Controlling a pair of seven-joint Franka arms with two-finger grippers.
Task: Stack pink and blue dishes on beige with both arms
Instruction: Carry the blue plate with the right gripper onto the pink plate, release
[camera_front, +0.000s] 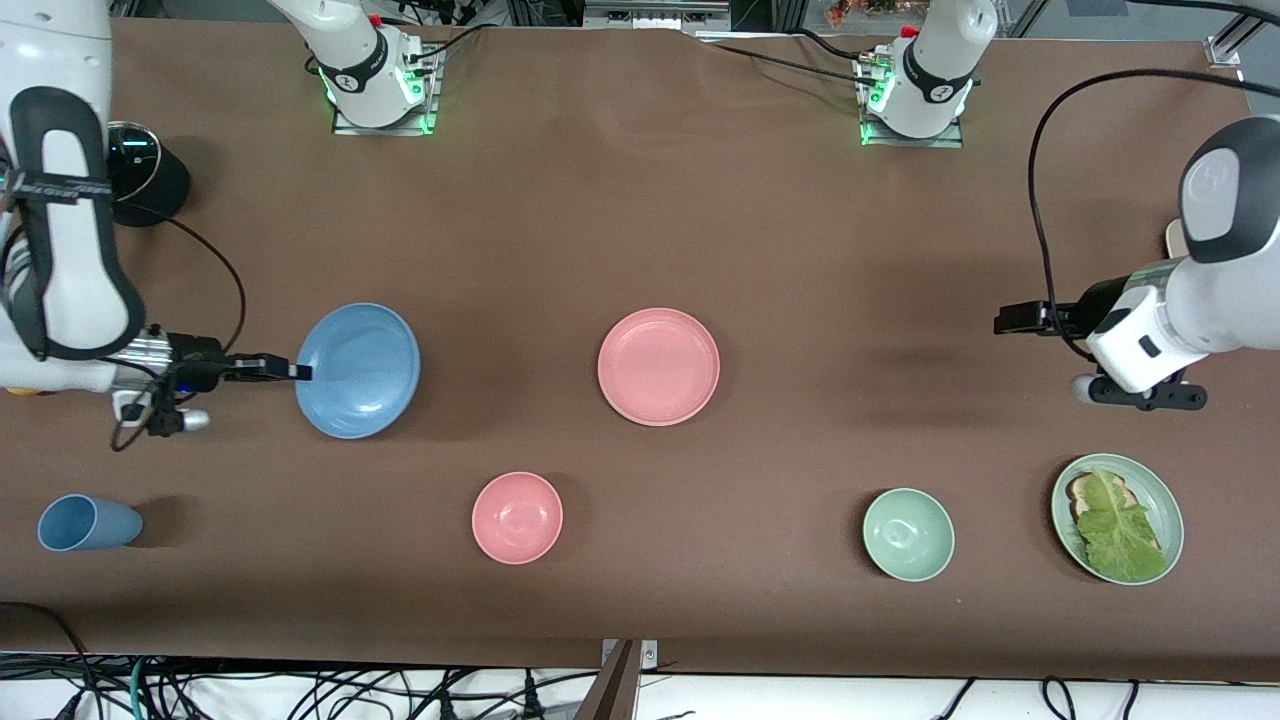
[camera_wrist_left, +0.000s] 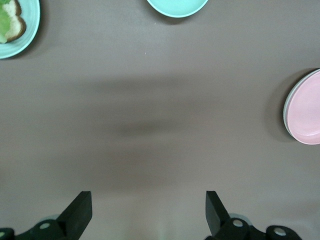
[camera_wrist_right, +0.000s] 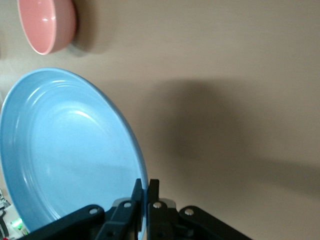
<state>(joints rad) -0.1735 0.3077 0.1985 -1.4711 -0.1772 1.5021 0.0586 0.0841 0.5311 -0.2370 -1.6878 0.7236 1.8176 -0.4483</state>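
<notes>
White arms (camera_front: 60, 250), black cables

- I am looking at a robotics lab bench, not a kitchen.
- Brown cloth-covered table (camera_front: 640, 220) carries two bolted metal arm bases (camera_front: 380, 95) lit green.
- Loose black cables (camera_front: 300, 690) tangle along its near edge.
- Aluminium frame struts (camera_front: 1225, 45) stand at one corner.

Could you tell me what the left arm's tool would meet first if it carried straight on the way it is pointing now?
Probably the flat round matte pink plate. The open left tool points across bare brown tablecloth toward it, though the tool is well above the table.
</notes>
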